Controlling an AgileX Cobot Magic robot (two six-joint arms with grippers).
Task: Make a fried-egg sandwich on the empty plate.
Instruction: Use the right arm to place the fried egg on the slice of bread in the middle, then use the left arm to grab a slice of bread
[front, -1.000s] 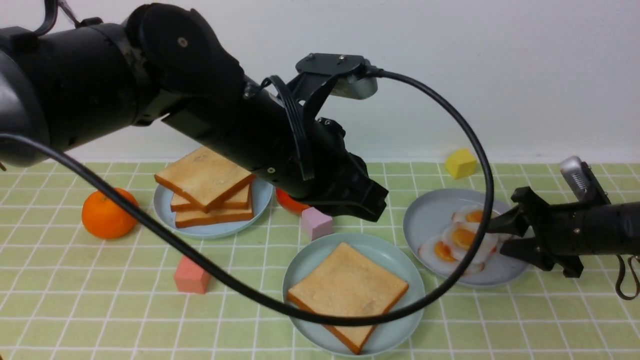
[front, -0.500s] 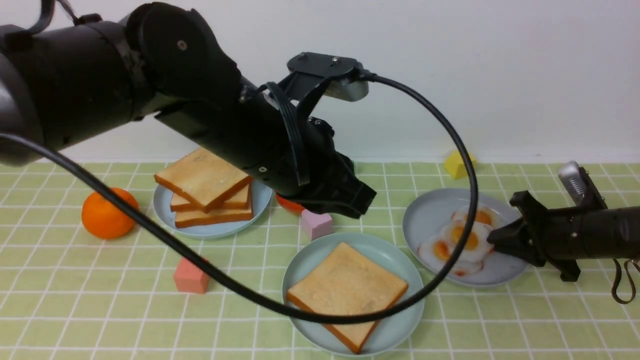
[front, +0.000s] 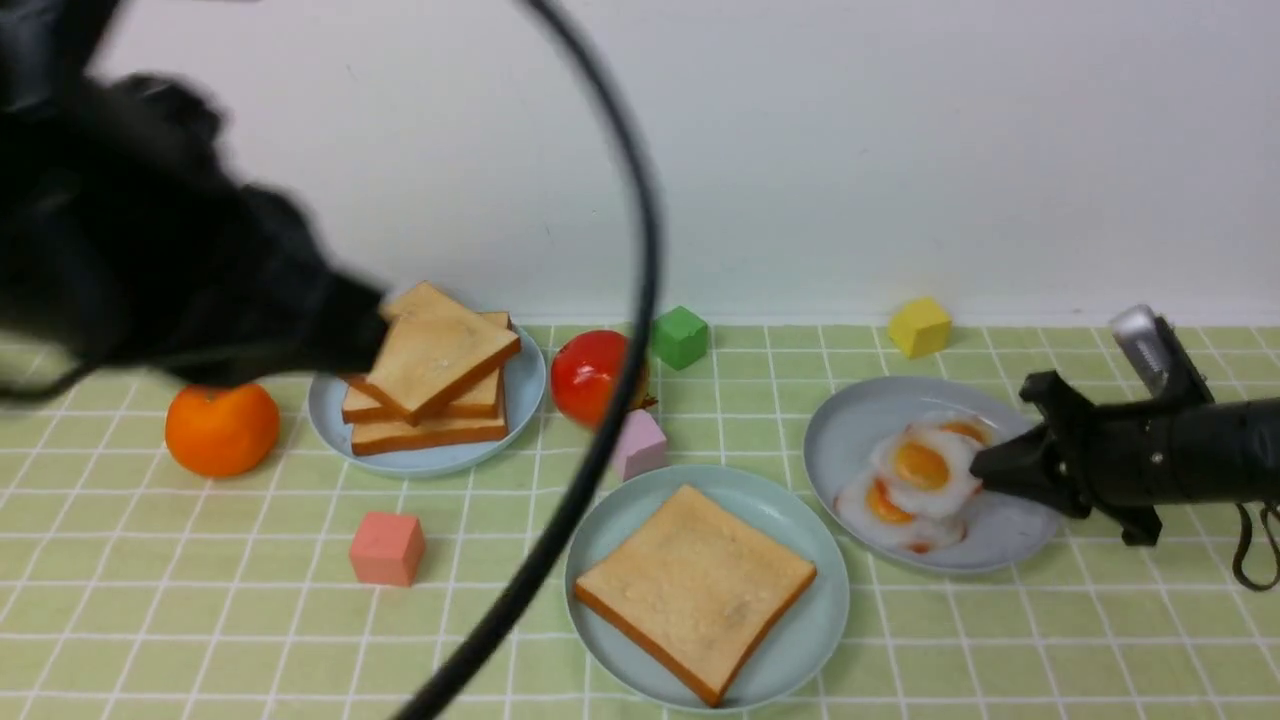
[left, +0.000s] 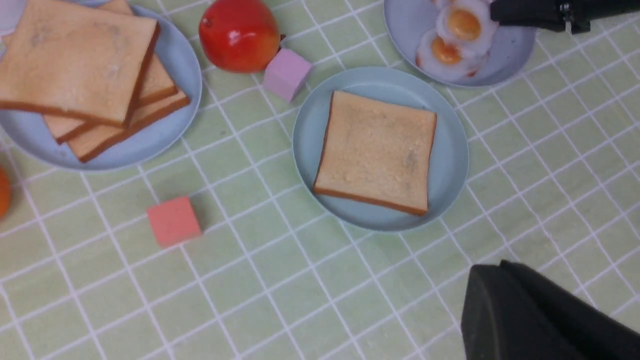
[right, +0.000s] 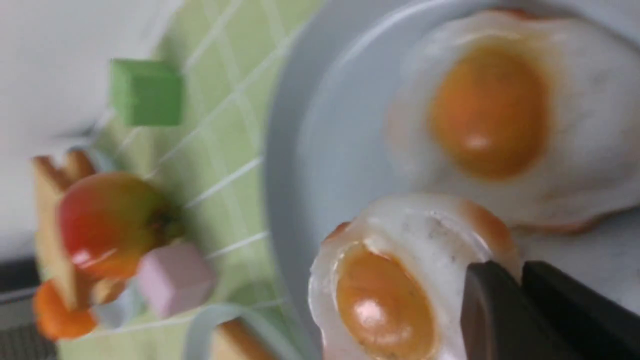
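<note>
One toast slice lies flat on the pale teal plate at the front centre, and it shows in the left wrist view too as toast slice on plate. My right gripper is shut on the near edge of the top fried egg, over the grey-lilac plate. The right wrist view shows that gripper pinching the white rim of the egg. My left gripper is shut and empty, high over the cloth; its arm is a blur at the left.
More eggs lie under the held one. Loose toast is stacked on the light-blue plate. Around them are an orange, a red fruit, pink, lilac, green and yellow cubes. A black cable hangs in front.
My right gripper has closed on the top egg's edge. The left arm has swung away from the middle to the left, uncovering the red fruit and green cube.
</note>
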